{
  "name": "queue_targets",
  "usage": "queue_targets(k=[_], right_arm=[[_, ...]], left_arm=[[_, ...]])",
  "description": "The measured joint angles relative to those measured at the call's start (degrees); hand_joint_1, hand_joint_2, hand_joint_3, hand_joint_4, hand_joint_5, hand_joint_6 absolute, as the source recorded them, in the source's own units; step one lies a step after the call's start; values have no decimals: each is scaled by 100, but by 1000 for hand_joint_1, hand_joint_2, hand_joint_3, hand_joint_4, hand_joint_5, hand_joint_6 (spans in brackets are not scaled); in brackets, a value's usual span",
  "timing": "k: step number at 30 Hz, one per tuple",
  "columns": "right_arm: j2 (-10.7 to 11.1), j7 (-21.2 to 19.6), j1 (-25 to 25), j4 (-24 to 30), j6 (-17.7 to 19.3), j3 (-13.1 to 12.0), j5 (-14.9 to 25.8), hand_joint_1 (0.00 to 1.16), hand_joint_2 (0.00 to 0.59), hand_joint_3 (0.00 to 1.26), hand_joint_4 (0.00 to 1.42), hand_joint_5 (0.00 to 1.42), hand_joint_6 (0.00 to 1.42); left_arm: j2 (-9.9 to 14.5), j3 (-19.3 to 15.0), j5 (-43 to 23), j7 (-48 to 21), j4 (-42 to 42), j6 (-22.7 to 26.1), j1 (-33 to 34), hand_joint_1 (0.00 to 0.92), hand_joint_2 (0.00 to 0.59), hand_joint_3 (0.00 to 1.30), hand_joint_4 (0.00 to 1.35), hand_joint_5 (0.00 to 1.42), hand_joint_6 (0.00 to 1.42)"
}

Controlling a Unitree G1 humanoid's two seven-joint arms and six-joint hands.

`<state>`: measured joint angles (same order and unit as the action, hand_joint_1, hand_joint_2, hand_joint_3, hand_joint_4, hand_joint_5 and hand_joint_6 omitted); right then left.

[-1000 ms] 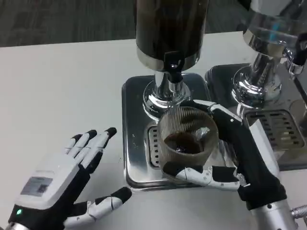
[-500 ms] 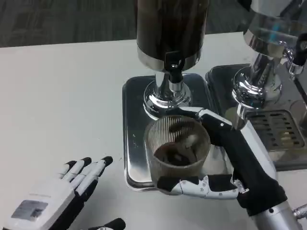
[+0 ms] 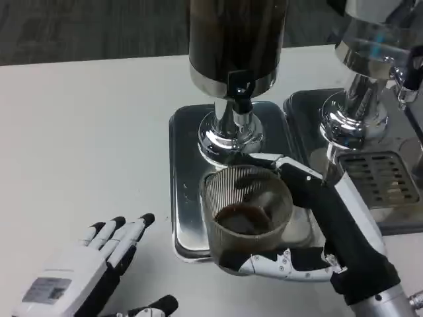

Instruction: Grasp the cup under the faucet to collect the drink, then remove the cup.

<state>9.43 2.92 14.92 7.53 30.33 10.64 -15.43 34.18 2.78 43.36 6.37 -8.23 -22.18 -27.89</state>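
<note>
Holding the ribbed cup (image 3: 246, 212) in your right hand (image 3: 330, 224), fingers (image 3: 277, 263) wrapped round it; left hand (image 3: 79, 281) released. Keep it level clearing the drip tray (image 3: 185, 172).

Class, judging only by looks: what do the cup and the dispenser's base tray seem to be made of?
Cup: likely clear ribbed plastic, possibly glass; the dark drink shows through its wall.
Base tray: apparently polished metal, probably stainless steel; silver and mirror-like.

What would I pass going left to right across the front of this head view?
Left hand → ribbed cup with dark drink → right hand gripping the cup → second dispenser's drip grille.
</note>
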Motion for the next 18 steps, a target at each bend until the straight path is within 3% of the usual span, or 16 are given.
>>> queue_targets(k=[18], right_arm=[[33, 167, 13, 4, -3, -95, 240, 1060, 191, 433, 505, 722, 1018]], left_arm=[[-153, 21, 44, -1, -343, 253, -109, 0, 152, 0, 0, 0, 0]])
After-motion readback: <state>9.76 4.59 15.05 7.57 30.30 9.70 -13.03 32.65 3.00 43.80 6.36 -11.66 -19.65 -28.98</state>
